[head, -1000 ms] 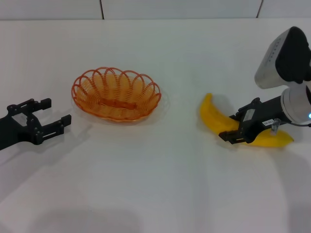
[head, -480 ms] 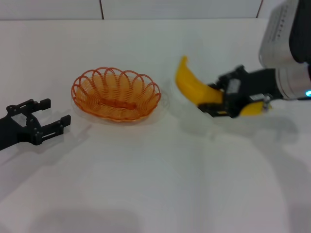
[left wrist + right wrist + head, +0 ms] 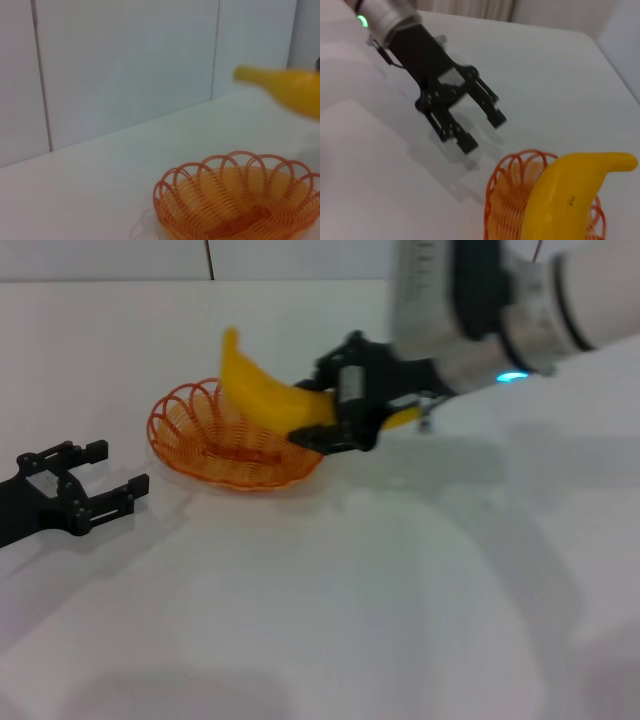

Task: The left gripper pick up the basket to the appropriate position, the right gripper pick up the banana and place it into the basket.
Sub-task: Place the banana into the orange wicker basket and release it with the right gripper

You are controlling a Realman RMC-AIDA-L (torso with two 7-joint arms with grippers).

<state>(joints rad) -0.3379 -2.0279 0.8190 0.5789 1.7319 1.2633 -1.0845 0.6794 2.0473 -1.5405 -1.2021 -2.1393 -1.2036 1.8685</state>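
In the head view, the right gripper (image 3: 322,417) is in the upper middle of the frame, and its two black fingers are clamped on the banana (image 3: 262,392). The banana is held in the air, tilted, with its thin end pointing up and to the left of the frame. It hangs over the right part of the basket (image 3: 190,430), and it does not touch the wire. The bulky white arm goes from the gripper to the upper right corner of the frame.

The basket stands on the white table (image 3: 330,620), a little left of the middle of the frame. It is an oval basket of orange wire with a scalloped rim.

The left gripper (image 3: 102,484) rests low at the left edge of the frame, near the basket but apart from it. Its fingers are spread apart and hold nothing.

In the left wrist view, the basket (image 3: 240,200) fills the lower right and the banana (image 3: 285,87) floats above it at the right edge. In the right wrist view, the banana (image 3: 570,195) covers part of the basket (image 3: 512,200) in the lower right, and the left gripper (image 3: 482,129) with spread fingers is in the middle of the frame.
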